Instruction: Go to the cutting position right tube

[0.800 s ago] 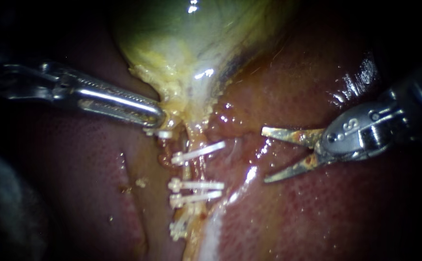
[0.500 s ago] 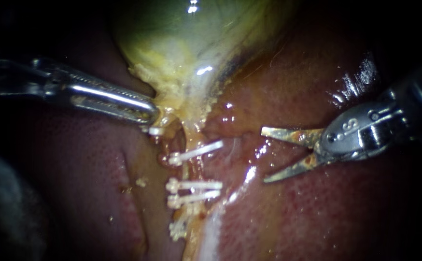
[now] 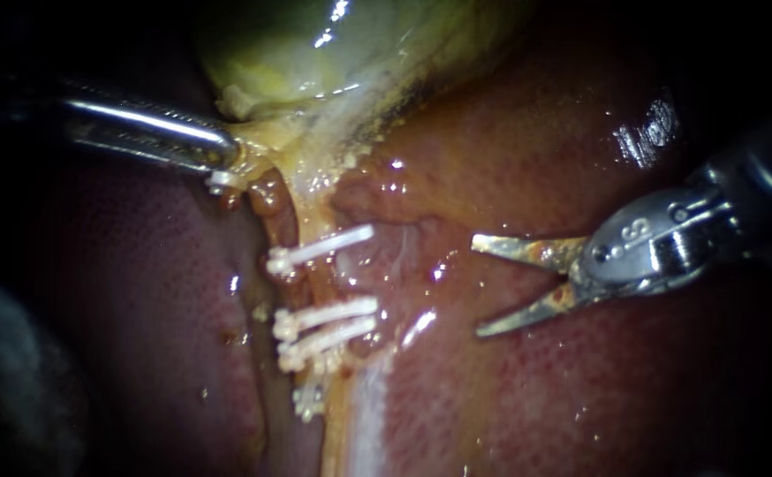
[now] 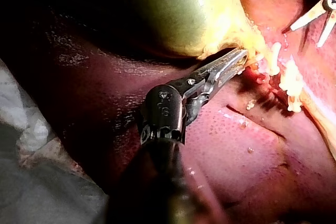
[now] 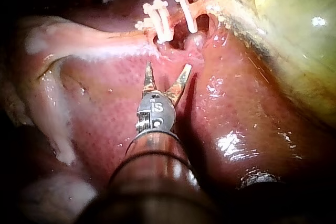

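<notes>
Left instrument [image 3: 223, 157], gripping the gallbladder [image 3: 315, 44], is tugging the clips [image 3: 320, 249] apart, opening a cutting gap for the right instrument [image 3: 477, 287], jaws agape.

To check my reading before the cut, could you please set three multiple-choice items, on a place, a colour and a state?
1. Where are the right instrument's jaws? A over the liver, clear of the clips; B around a clip; C on the gallbladder.
2. What colour are the clips? A blue; B white; C black.
3. How do the right instrument's jaws stand? A shut on a tube; B shut, empty; C open, empty.
Answers: 1 A, bare liver shows between tips and clips; 2 B, they look white against the tissue; 3 C, a wide gap shows with nothing in it.
</notes>
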Action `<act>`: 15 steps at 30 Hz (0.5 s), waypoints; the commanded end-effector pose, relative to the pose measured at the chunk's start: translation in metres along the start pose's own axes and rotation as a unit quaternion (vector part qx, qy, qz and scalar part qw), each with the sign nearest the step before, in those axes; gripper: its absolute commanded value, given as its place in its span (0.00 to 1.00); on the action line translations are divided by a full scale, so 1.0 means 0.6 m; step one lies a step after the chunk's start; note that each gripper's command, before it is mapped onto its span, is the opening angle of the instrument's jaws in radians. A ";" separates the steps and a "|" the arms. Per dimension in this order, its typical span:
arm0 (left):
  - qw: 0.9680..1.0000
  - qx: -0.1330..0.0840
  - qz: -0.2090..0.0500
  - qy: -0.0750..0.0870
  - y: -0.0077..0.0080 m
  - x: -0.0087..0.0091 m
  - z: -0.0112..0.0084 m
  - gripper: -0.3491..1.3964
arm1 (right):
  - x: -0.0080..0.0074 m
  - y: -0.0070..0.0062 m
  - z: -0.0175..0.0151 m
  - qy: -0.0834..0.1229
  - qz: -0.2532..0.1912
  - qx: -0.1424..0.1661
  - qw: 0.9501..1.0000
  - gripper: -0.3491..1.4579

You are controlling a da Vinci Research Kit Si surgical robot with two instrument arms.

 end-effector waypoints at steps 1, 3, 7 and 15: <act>1.000 0.000 0.000 0.000 0.0000 0.0000 0.0001 0.00 | 0.0000 -0.0001 0.0007 0.005 0.011 0.002 1.000 0.99; 1.000 0.001 0.000 0.000 0.0000 -0.0001 0.0001 0.00 | 0.0001 -0.0003 0.0022 0.008 0.026 0.008 1.000 0.99; 1.000 0.001 0.001 0.000 0.0000 -0.0003 0.0003 0.00 | -0.0001 -0.0008 0.0048 0.024 0.056 0.027 0.998 0.98; 1.000 0.002 0.001 0.000 0.0001 -0.0005 0.0005 0.00 | -0.0006 -0.0017 0.0093 0.043 0.093 0.058 0.993 0.97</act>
